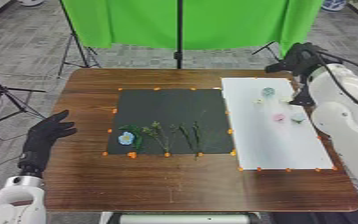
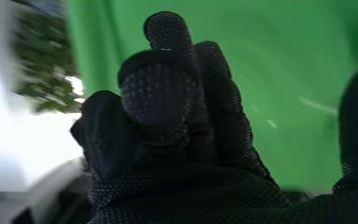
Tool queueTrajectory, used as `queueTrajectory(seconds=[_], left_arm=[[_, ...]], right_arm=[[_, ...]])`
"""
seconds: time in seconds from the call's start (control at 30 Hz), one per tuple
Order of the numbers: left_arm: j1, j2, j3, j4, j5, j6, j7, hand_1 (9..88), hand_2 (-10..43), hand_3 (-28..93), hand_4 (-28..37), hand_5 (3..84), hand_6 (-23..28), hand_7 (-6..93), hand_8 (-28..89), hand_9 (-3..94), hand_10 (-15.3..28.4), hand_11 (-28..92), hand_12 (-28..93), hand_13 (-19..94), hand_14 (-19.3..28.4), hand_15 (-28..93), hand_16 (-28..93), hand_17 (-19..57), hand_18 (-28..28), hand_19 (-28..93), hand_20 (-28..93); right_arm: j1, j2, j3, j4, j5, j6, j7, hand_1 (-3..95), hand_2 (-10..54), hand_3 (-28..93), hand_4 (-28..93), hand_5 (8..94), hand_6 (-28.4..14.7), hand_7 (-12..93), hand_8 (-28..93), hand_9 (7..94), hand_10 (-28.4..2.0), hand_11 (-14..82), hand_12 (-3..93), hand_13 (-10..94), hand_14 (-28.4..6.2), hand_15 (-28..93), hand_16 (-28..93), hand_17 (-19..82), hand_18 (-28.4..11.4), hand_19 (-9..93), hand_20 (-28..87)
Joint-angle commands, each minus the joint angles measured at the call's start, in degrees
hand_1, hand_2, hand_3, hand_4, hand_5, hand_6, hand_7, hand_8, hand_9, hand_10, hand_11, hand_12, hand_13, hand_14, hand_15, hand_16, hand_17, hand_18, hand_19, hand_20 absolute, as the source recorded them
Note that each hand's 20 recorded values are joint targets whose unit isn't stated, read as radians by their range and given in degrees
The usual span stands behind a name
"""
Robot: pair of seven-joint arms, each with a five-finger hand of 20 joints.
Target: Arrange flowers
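Black glove, palm empty and fingers spread: my left hand (image 1: 51,129) rests by the table's left edge, nearer the blue flower (image 1: 127,138) than my right is. Beside that bloom on the dark mat (image 1: 168,104) lie leafy sprigs (image 1: 162,136), then slender green stems (image 1: 196,134), their long axes running roughly away from my body. Right of them, on the white sheet (image 1: 262,142), are loose blooms: a blue-green flower head (image 1: 268,92), a pink flower head (image 1: 278,117) and, just beside it, a pale blue flower head (image 1: 297,117). My right hand (image 1: 300,56) is by the far right corner, loosely open, with nothing I can see in it. The likely next pick is a loose bloom, so I must come back toward my body and leftward; the blue-green one seems nearest. My right arm (image 1: 333,92) crowds the sheet's right side and could brush the pale blue head.
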Motion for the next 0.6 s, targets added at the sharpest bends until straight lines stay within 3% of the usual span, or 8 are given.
queueTrajectory(seconds=[0.03,0.47,0.6], left_arm=[[-0.1,-0.63,0.32,0.23,0.66,-0.44,-0.76,23.2,15.7,63,-28.3,41.3,5.2,13.5,-7,46.6,14.6,24,12,42,19.9,28,-2,7.4,13.1,11,17],[-0.3,-0.76,0.55,0.32,0.90,-1.06,-1.17,23.8,15.1,64,-28.3,41.3,5.2,13.5,-7,46.6,14.6,24,12,42,19.8,28,-2,7.4,13.0,11,17],[0.2,-1.03,0.21,0.18,0.82,-0.99,-0.95,23.8,15.1,64,-28.3,41.4,5.1,13.5,-7,46.6,14.6,24,12,42,19.9,28,-2,7.4,13.0,11,17]], right_arm=[[-9.4,-0.6,-0.2,3.2,-0.5,4.7,-0.2,23.9,-9.2,61,-10,60.5,-1.8,11,-6,74.4,-17.5,24.3,28.4,83,-8.2,62,35,56,-18.8,93,57],[-14.7,-2.7,-1.9,6.5,-1.3,9.7,0.5,34.3,-9.5,64,-12,63.4,-0.4,15,-7,79.4,-13.5,28.3,28.1,87,-4.5,61,36,60,-16.8,93,57],[-15.4,-3.0,-3.4,7.7,-2.4,13.9,0.6,43.1,-9.5,66,-13,64.7,0.3,17,-6,80.5,-12.4,26.7,31.5,88,-3.1,60,36,60,-16.1,93,57]])
